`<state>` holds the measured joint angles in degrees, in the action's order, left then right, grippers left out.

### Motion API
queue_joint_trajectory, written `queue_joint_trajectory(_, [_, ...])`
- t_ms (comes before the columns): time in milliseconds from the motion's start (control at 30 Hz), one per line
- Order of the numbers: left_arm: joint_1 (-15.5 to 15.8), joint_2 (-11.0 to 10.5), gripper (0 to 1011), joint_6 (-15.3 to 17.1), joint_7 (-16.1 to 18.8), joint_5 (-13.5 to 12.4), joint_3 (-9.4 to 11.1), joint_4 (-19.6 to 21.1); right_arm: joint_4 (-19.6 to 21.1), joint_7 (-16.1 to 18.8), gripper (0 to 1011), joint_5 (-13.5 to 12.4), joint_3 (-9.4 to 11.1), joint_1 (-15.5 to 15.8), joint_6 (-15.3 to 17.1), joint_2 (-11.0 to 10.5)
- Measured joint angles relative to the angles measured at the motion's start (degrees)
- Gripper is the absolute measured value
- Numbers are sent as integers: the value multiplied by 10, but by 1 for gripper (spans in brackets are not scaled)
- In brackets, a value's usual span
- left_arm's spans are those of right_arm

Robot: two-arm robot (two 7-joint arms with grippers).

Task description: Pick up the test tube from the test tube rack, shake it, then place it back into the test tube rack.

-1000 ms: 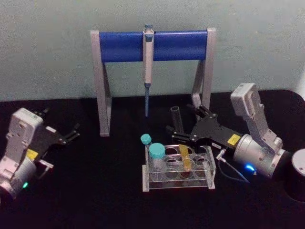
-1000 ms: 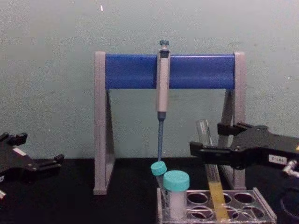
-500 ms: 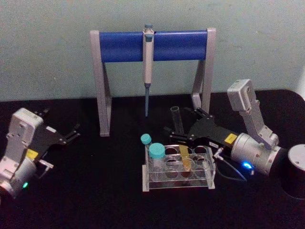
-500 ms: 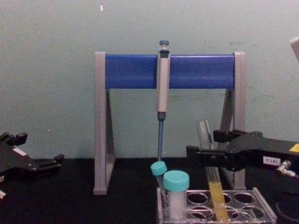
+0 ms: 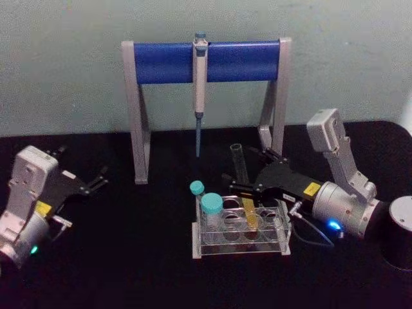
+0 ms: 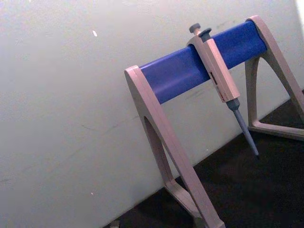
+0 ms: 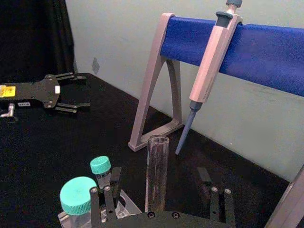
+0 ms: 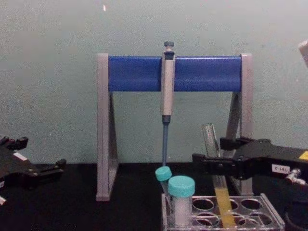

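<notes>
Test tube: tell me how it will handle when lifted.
The test tube looks like smooth thin glass: probably slippery, and fragile if the open right gripper around it squeezes hard. Open-topped with yellow liquid low down, it could spill if tilted far.

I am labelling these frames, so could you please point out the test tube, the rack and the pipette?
test tube [image 8: 223, 204]: chest view, on its yellow liquid.
rack [image 5: 238, 250]: head view, on its front wall.
pipette [image 5: 200, 77]: head view, on its grey body.
</notes>
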<state>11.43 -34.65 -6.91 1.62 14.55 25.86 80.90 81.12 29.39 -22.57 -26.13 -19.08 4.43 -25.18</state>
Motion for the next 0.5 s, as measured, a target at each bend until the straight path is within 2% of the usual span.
queue_joint_trajectory(500, [0, 0, 1001, 0, 0, 0, 0, 0, 1, 0, 1000, 0, 0, 0, -1, 0])
